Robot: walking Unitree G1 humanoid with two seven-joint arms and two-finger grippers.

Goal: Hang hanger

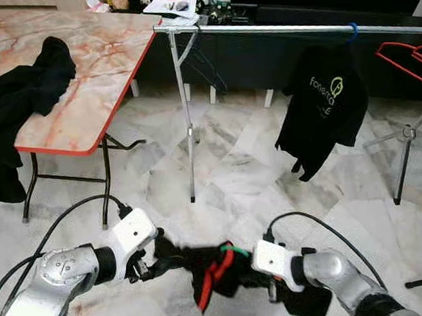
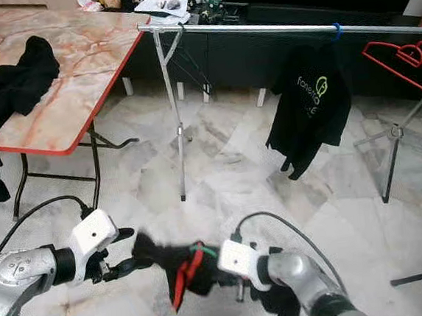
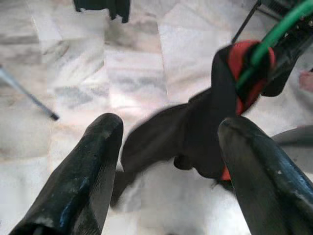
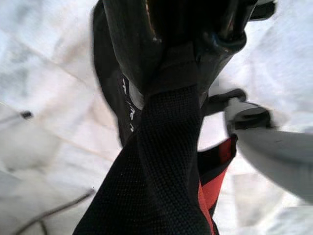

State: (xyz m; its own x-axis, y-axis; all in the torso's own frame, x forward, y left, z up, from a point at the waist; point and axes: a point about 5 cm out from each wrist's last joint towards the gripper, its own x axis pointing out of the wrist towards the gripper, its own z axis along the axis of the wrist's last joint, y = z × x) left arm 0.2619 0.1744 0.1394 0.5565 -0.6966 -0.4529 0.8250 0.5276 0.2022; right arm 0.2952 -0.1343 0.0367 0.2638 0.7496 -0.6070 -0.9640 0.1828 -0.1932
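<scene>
A black garment [image 1: 198, 266] with red trim hangs low over the floor on a green hanger [image 1: 235, 250], stretched between my two grippers. My right gripper [image 1: 270, 282] is shut on the black fabric [image 4: 166, 142], which is pinched between its fingers in the right wrist view. My left gripper [image 1: 152, 265] is open at the garment's left edge. Its two black fingers [image 3: 88, 171] stand wide apart, with the garment [image 3: 195, 137] and the green hanger wire [image 3: 274, 34] just beyond them. The metal clothes rail [image 1: 281, 27] runs across the back.
A black T-shirt [image 1: 325, 107] hangs from the rail on a blue hanger [image 1: 353, 31]. An empty red hanger [image 1: 409, 55] sits at the rail's right end. A marble-patterned folding table [image 1: 80, 95] with black clothes [image 1: 27, 85] stands on the left. Rack legs [image 1: 187, 130] rise from the tiled floor.
</scene>
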